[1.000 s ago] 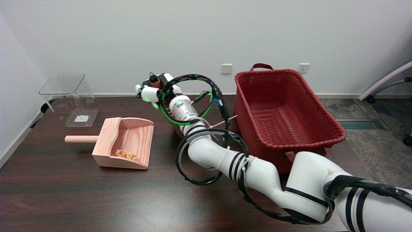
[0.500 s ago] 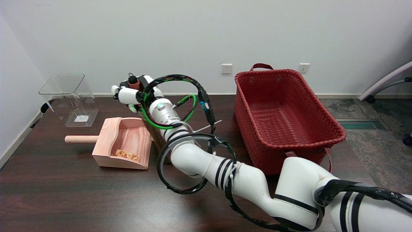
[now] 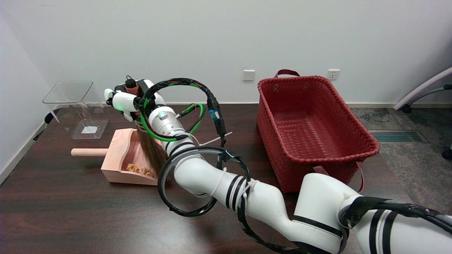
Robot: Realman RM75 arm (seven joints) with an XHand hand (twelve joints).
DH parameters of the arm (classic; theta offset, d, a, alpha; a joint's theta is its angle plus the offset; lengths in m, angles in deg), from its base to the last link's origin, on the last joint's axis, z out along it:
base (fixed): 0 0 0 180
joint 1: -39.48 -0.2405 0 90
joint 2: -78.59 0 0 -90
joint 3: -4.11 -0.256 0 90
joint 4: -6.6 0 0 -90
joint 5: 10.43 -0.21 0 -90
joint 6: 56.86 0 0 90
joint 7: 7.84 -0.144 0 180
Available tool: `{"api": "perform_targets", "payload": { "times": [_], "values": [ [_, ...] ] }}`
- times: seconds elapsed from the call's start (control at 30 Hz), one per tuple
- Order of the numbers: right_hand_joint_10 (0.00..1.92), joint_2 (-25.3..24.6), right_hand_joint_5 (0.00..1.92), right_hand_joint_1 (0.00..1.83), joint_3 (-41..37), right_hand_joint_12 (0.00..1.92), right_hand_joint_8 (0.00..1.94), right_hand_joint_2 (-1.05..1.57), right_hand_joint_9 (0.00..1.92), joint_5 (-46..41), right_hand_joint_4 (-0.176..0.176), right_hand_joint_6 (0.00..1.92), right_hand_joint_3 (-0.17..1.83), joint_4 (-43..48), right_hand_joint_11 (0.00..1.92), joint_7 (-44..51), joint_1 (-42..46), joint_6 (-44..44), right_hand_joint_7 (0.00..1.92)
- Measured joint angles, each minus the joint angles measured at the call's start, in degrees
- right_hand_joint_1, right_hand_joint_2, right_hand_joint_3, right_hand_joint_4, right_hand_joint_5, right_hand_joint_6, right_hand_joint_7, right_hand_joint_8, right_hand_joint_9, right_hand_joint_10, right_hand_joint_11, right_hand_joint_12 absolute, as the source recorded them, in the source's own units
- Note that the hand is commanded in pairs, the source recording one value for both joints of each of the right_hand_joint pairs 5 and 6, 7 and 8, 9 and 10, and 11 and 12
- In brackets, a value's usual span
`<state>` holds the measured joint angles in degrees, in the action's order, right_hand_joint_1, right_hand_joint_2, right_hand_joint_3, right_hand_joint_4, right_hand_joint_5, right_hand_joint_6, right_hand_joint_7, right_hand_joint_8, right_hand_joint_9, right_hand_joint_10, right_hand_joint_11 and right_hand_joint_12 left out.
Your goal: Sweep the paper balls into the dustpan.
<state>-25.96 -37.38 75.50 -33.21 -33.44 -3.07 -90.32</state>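
Your right hand [image 3: 129, 100] hangs above the far right corner of the wooden dustpan [image 3: 122, 160], and a dark brown brush [image 3: 150, 151] drops from it into the pan's open mouth. The hand appears to grip the brush's upper end, but the fingers are hidden behind the wrist and cables, so you cannot confirm how tightly they close. The paper balls [image 3: 139, 170], a small orange-tan crumpled cluster, lie inside the dustpan against its near wall, below the hand and slightly toward the pan's handle side. The pan's long axis runs left to right, with its round handle [image 3: 88, 152] pointing away from your arm and its mouth facing the brush. Judging by that, the balls look already collected, and any further stroke would push along that axis toward the handle end. The left hand is out of view, so the right is the only one placed for this. No brand, label or readable writing shows on the dustpan or brush.
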Motion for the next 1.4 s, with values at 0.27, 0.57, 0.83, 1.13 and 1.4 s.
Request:
{"api": "perform_targets", "payload": {
  "times": [0.27, 0.57, 0.83, 1.13, 1.4],
  "values": [
    [1.92, -0.8, 1.92, 1.33, 0.0, 1.92, 1.92, 0.92, 1.92, 0.0, 0.0, 1.92, 0.75, -0.7, 1.92, -1.0, -0.3, 0.0, 1.92],
    [1.92, -0.7, 1.92, 1.31, -0.2, 1.92, 1.92, 1.06, 1.92, 5.0, 0.0, 1.92, 0.71, -2.6, 1.92, 2.1, -0.6, 0.2, 1.92],
    [1.92, 0.8, 1.92, 1.3, -1.1, 1.92, 1.92, 1.1, 1.92, 12.9, 0.0, 1.92, 0.68, -6.1, 1.92, 6.9, -0.7, 0.4, 1.92],
    [1.92, 3.2, 1.92, 1.29, -2.7, 1.92, 1.92, 1.15, 1.92, 20.3, 0.0, 1.92, 0.64, -8.9, 1.92, 10.4, -0.1, 0.4, 1.92],
    [1.92, 5.2, 1.92, 1.29, -3.9, 1.92, 1.92, 1.17, 1.92, 21.8, 0.0, 1.92, 0.62, -10.3, 1.92, 12.1, 1.9, 0.4, 1.92]
  ]
}}
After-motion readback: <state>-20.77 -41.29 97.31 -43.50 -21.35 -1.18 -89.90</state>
